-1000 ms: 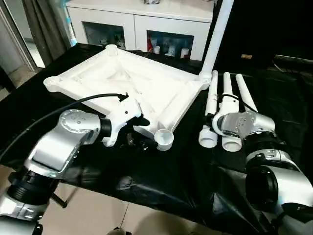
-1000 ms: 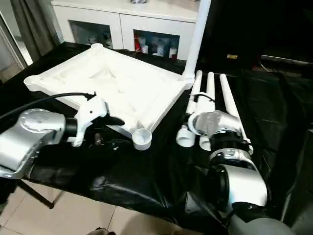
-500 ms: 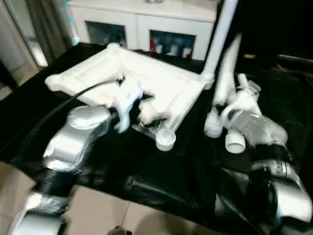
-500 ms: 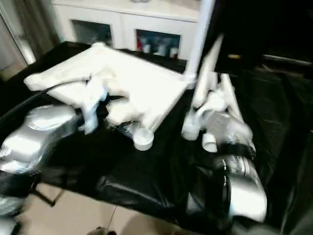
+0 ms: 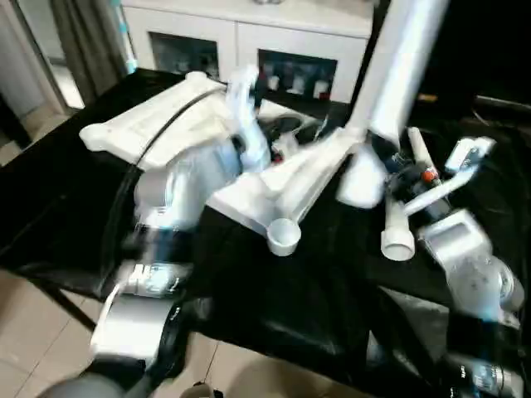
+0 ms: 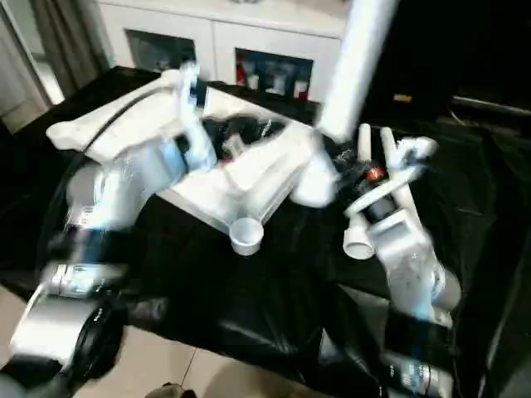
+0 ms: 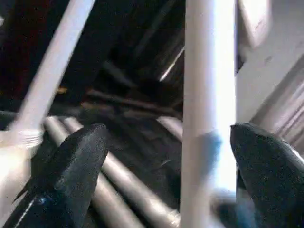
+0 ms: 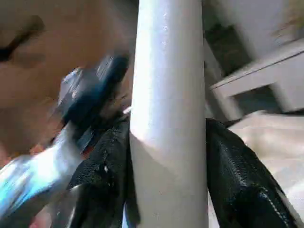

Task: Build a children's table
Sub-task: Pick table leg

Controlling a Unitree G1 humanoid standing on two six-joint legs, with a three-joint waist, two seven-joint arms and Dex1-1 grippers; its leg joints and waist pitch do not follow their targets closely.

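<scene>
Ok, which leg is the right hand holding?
The lifted leg, raised off the table in the right hand, both fingers against it. The other loose legs lie on the black cloth.

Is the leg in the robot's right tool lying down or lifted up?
Lifted up. The right tool is shut on the leg, holding it raised over the black table.
</scene>
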